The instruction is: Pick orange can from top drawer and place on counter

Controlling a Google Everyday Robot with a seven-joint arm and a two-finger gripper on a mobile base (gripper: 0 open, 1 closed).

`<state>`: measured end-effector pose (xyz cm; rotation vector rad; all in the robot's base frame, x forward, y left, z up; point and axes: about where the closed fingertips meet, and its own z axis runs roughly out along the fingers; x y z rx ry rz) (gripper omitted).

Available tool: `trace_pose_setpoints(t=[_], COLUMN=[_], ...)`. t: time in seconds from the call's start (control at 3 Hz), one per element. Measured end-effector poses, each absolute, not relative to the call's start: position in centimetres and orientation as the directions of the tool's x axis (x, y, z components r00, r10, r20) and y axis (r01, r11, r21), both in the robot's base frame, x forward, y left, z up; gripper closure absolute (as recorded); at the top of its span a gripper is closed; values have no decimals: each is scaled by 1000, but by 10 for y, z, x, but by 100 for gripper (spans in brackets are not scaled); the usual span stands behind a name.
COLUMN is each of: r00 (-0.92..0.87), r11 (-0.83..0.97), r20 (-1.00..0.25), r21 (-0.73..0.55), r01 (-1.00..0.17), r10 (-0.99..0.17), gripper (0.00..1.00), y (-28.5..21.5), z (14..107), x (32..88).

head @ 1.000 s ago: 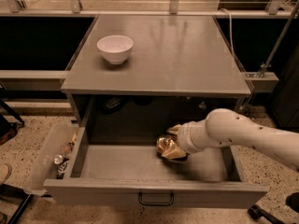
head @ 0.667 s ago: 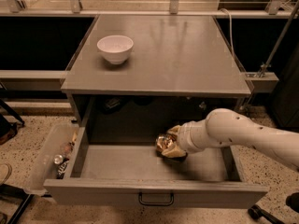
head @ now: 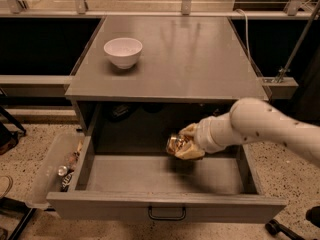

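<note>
The top drawer [head: 165, 206] stands pulled open below the grey counter [head: 190, 59], its dark handle at the front. My white arm reaches in from the right. My gripper [head: 184, 143] is shut on the orange can [head: 175, 143], a small shiny orange-gold can, and holds it above the drawer floor, near the drawer's back right and below the counter's front edge. The fingers cover much of the can.
A white bowl [head: 123, 51] sits on the counter's left rear. A translucent plastic bin [head: 52, 169] with small items hangs at the drawer's left. A metal rail and cable run at the right of the counter. A caster [head: 272, 227] shows bottom right.
The gripper has lifted the orange can up off the drawer floor; the arm has risen with it.
</note>
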<state>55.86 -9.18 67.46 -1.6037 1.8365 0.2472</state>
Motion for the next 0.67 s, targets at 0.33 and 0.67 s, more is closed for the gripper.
trace_pose_setpoints(t=[0.33, 0.67], r00=[51, 88], r11=[185, 161], r20=[-623, -628], r21=[-309, -328], r01=[-933, -931], r10=[-780, -773], gripper=[100, 100], y=[-87, -77], z=[761, 840], x=[581, 606])
